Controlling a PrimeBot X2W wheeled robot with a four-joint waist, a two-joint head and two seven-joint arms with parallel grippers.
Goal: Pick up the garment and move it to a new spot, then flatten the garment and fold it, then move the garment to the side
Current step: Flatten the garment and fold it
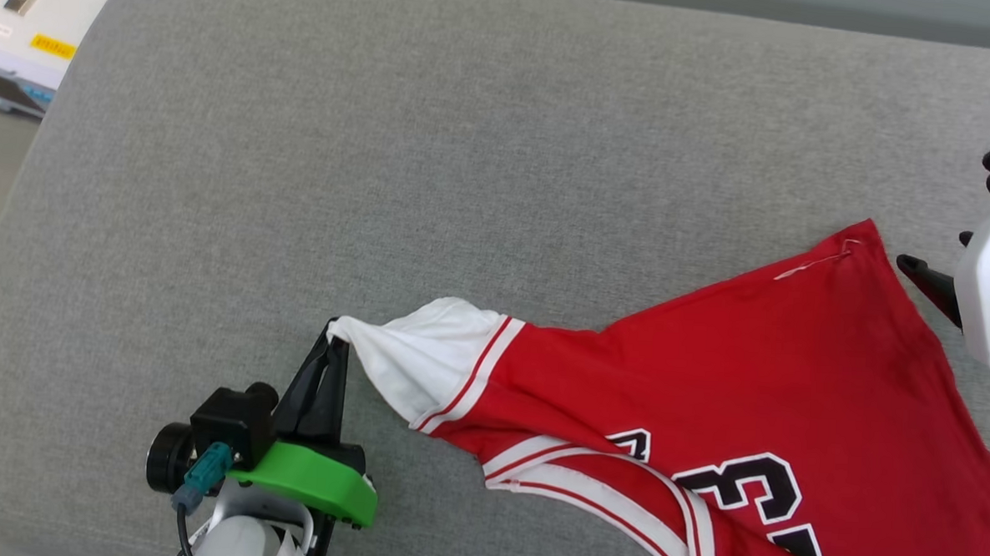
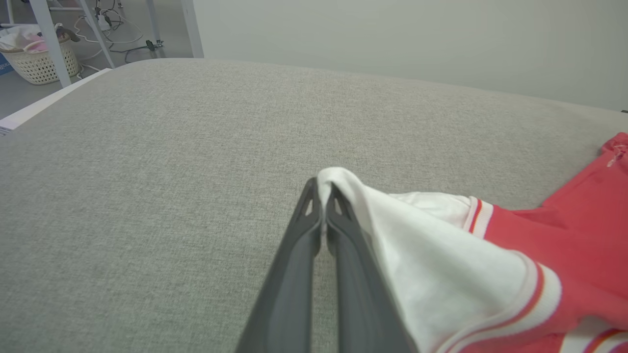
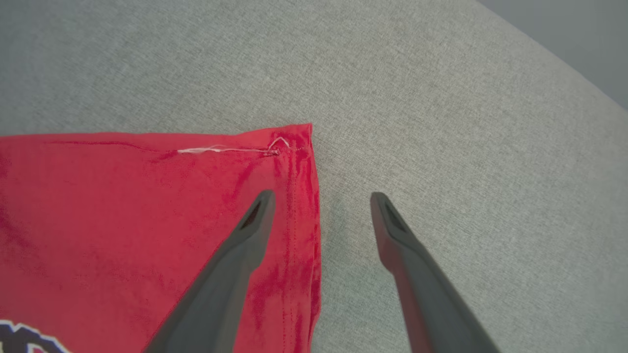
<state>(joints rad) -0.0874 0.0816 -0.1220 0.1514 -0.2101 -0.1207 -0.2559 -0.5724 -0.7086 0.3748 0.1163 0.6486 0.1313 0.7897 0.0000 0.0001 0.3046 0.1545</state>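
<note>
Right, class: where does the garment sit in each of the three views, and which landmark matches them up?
Head view: the garment lower right, white sleeve shut in the left gripper.
Left wrist view: right side.
Right wrist view: left half.
Shared landmark: the loose white thread at its red hem corner.

garment (image 1: 749,381): red jersey T-shirt, white short sleeve (image 1: 425,358) with red-and-white striped trim, black lettering outlined in white
state: spread mostly flat, slightly wrinkled; sleeve tip drawn out to a point
place: on the grey cushion (image 1: 382,181), right of its middle
hem corner (image 3: 294,142): flat, loose white thread
</note>
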